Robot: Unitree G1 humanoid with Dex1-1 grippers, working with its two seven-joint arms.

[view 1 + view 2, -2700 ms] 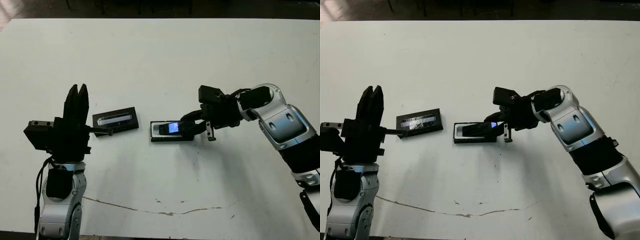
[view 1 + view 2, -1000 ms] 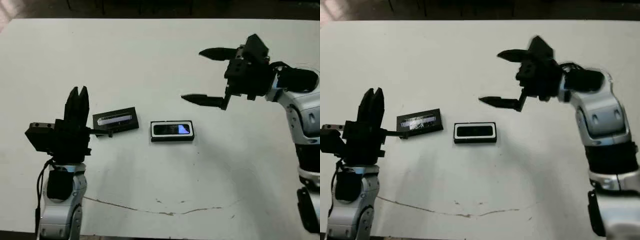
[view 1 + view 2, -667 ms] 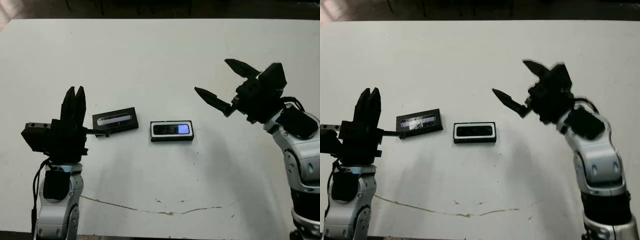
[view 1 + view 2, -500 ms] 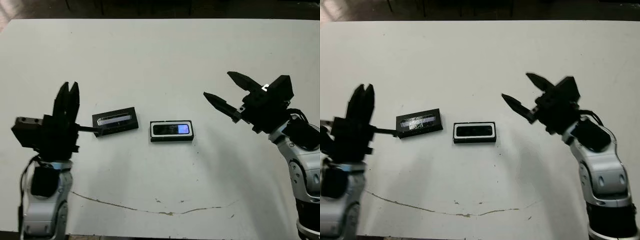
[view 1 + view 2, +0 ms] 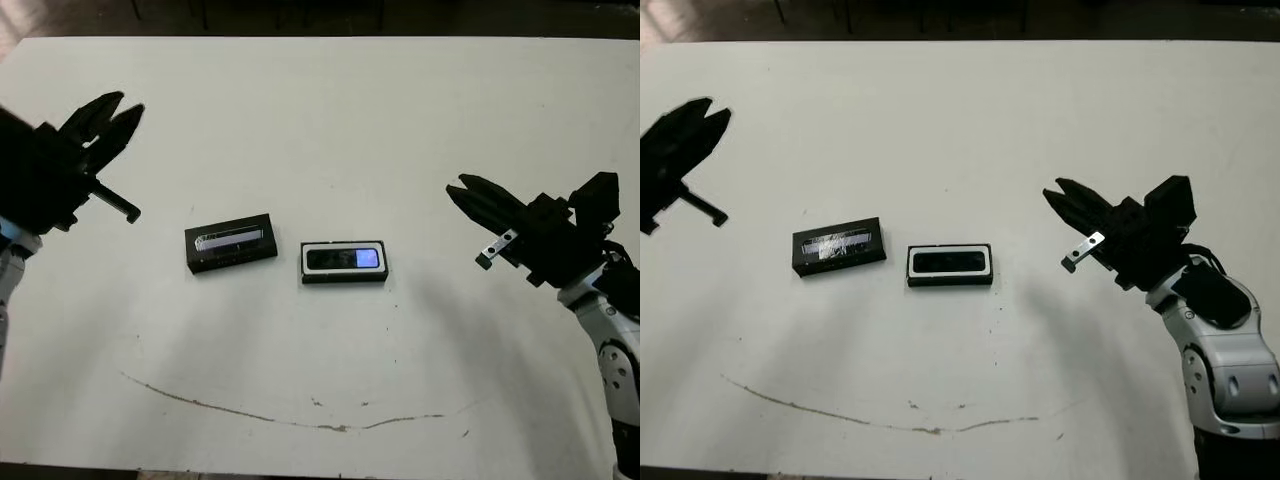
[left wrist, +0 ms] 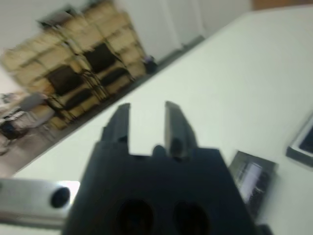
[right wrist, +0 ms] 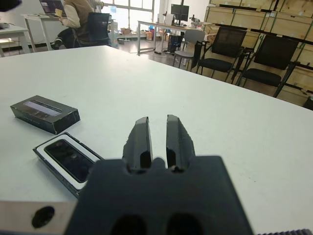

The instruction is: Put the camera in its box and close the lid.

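Now the camera lies well apart from both fingers

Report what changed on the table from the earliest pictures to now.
The right end effector let go of the camera, left it lying in the box, and pulled back to the robot's right. The left end effector swung away from the lid, out to the left. Box and lid kept their places, lid still off.

Matt white table; glossy camera; shiny-stripped black lid.
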